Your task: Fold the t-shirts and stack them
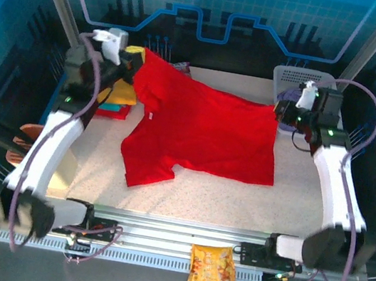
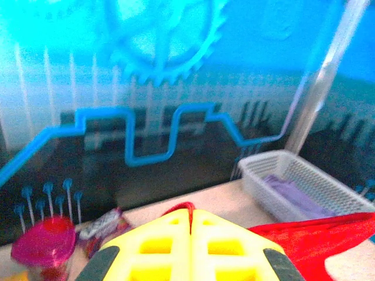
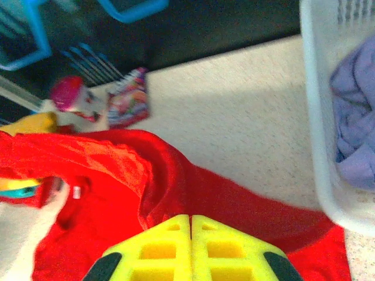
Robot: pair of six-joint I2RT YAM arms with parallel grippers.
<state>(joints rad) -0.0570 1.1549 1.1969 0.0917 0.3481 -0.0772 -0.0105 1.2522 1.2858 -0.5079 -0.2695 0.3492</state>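
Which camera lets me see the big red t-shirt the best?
The top external view. There the whole red t-shirt shows, held up over the table. The left wrist view catches a red corner at the lower right. The right wrist view shows a wrinkled stretch of it up close, its edges cut off.

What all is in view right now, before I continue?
red t-shirt: one, bright red, held up over the table centre
yellow t-shirt: one, mustard, table's left edge by left arm
teal t-shirt: one, teal, against the yellow one
lilac t-shirt: one, pale lilac, inside the basket
basket: one, white, far right corner
snack bag: one, orange-yellow, front rail
packet: one, multicoloured, far edge
cup: one, pink, beside the packet
table: one, pale speckled, ahead of the arm bases
left gripper: one, yellow, shut on red t-shirt's far left corner
right gripper: one, yellow, shut on its far right edge
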